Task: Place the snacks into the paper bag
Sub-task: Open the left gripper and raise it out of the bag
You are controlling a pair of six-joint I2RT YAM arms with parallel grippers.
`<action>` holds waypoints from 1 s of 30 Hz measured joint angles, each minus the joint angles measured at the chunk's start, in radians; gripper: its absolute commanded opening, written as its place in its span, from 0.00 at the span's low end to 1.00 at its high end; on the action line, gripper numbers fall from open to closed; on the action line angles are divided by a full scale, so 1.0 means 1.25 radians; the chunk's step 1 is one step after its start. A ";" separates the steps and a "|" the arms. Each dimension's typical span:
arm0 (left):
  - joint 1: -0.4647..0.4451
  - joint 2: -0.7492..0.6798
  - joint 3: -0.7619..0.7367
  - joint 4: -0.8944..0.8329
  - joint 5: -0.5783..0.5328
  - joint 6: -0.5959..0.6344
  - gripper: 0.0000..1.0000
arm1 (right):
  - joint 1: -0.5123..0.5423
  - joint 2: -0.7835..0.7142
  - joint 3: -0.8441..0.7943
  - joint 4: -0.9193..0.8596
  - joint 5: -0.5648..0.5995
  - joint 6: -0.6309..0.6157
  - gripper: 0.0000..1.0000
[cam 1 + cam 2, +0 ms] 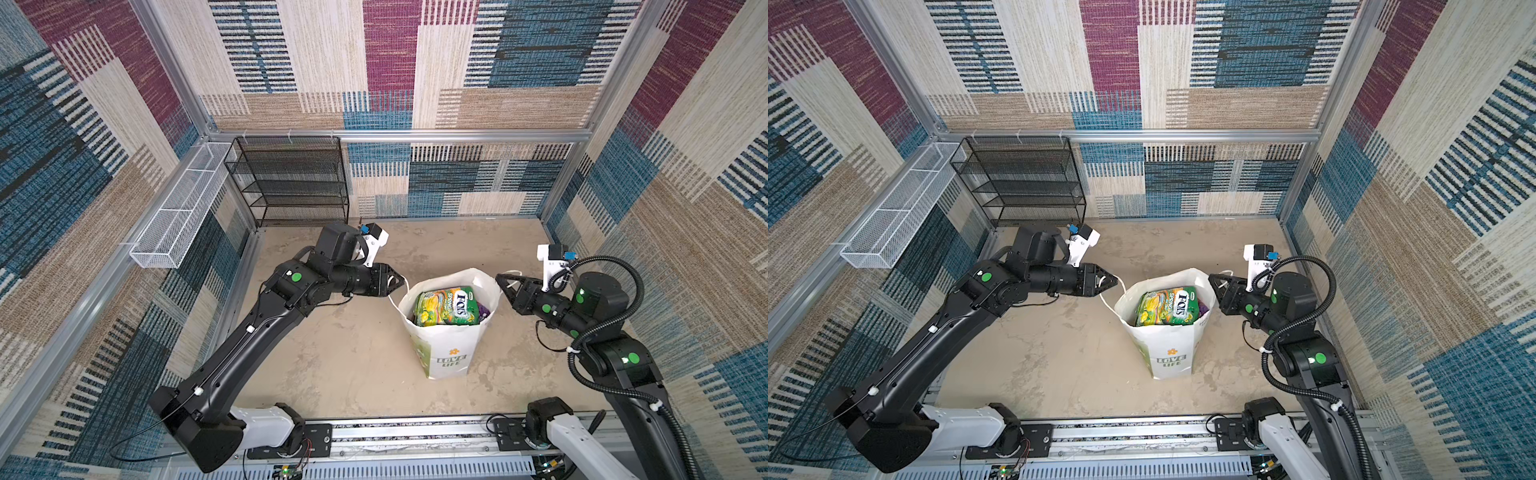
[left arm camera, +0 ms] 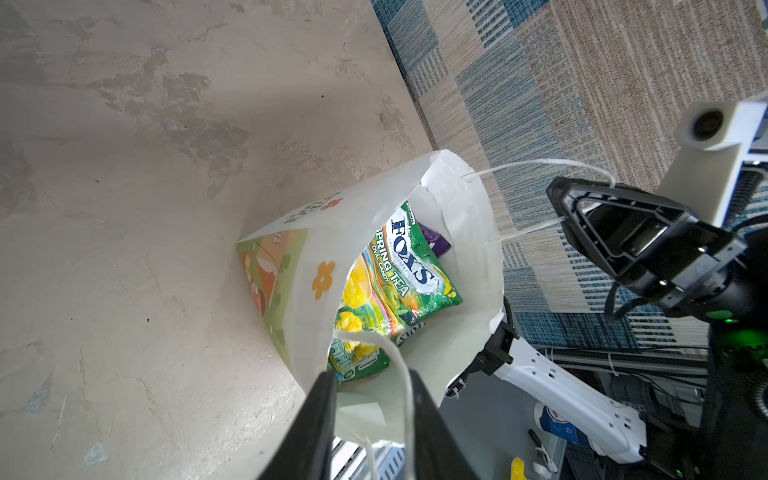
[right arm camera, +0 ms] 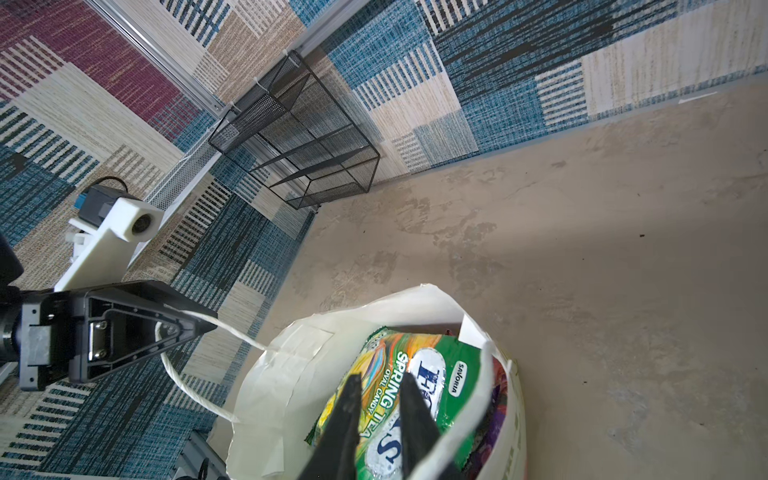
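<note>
The white paper bag (image 1: 444, 353) (image 1: 1167, 353) stands upright mid-table with its mouth open. The snacks lie inside it, a green FOX'S packet (image 1: 446, 305) (image 2: 399, 274) on top and a purple one (image 1: 484, 309) beside it. My left gripper (image 1: 404, 284) (image 2: 372, 376) sits at the bag's left rim, closing on the left cord handle (image 2: 405, 374), which runs between its fingers. My right gripper (image 1: 498, 277) (image 3: 381, 376) hovers over the right rim, jaws nearly together. The right cord handle (image 3: 484, 374) lies across one finger; I cannot tell if it is pinched.
A black mesh shelf (image 1: 291, 178) stands at the back left corner. A white wire basket (image 1: 183, 208) hangs on the left wall. Patterned walls close in the back and both sides. The arms' metal rail (image 1: 395, 432) runs along the front edge.
</note>
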 measured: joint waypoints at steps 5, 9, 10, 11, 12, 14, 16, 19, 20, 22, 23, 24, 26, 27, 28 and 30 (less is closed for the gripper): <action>0.000 0.048 0.057 -0.006 0.019 -0.021 0.00 | 0.000 0.042 0.028 0.013 -0.042 0.002 0.00; -0.005 0.123 0.199 -0.052 0.033 -0.043 0.00 | 0.000 0.107 0.101 0.015 -0.092 0.023 0.00; -0.011 0.142 0.250 -0.070 0.029 -0.043 0.00 | 0.000 0.125 0.130 0.017 -0.105 0.029 0.00; -0.017 0.158 0.305 -0.088 0.019 -0.043 0.00 | 0.002 0.139 0.157 0.022 -0.118 0.033 0.00; -0.023 0.169 0.360 -0.100 0.005 -0.042 0.00 | 0.002 0.154 0.187 0.030 -0.132 0.033 0.00; -0.030 0.169 0.424 -0.106 -0.017 -0.034 0.00 | 0.002 0.174 0.235 0.056 -0.154 0.032 0.00; -0.028 0.161 0.447 -0.106 -0.054 -0.020 0.00 | 0.003 0.188 0.269 0.079 -0.170 0.031 0.00; -0.021 0.168 0.438 -0.115 -0.099 -0.016 0.00 | 0.006 0.197 0.264 0.107 -0.190 0.029 0.00; -0.020 0.175 0.426 -0.120 -0.110 -0.016 0.00 | 0.008 0.196 0.245 0.112 -0.194 0.029 0.00; -0.017 0.187 0.401 -0.131 -0.124 -0.015 0.00 | 0.012 0.196 0.209 0.110 -0.197 0.029 0.00; -0.014 0.193 0.387 -0.138 -0.136 -0.015 0.00 | 0.013 0.196 0.190 0.110 -0.197 0.029 0.00; -0.008 0.199 0.377 -0.144 -0.140 -0.015 0.00 | 0.017 0.197 0.170 0.109 -0.198 0.029 0.00; 0.001 0.209 0.363 -0.150 -0.140 -0.015 0.00 | 0.023 0.197 0.146 0.109 -0.198 0.030 0.00; 0.004 0.211 0.356 -0.151 -0.139 -0.016 0.00 | 0.026 0.197 0.138 0.109 -0.196 0.029 0.00; 0.005 0.212 0.347 -0.151 -0.139 -0.016 0.00 | 0.029 0.197 0.132 0.110 -0.196 0.029 0.00; 0.005 0.207 0.321 -0.147 -0.134 -0.016 0.00 | 0.032 0.199 0.122 0.121 -0.195 0.029 0.00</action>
